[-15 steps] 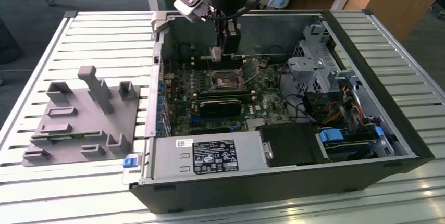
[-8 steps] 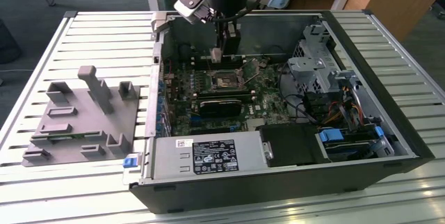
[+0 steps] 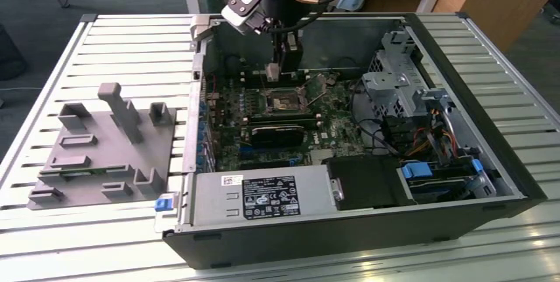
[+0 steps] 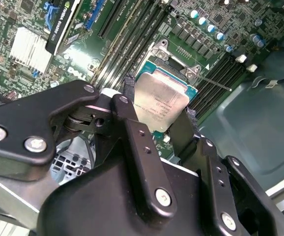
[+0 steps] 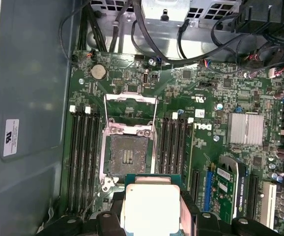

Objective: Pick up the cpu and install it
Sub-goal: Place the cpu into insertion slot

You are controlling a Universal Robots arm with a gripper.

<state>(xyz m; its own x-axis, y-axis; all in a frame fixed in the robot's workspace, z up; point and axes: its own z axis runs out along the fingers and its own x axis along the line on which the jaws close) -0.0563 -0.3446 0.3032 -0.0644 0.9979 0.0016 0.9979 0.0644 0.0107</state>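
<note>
Jaws tight on cpu, above socket inside case

Illegible print on white label

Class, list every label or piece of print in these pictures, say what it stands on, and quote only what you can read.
Label on the power supply: too small to read.
Sticker on the case wall: too small to read.
Engraving on the cpu, held in the gripper: too faint to read.
White lettering on the motherboard: a maker's mark, not quoted.
</note>
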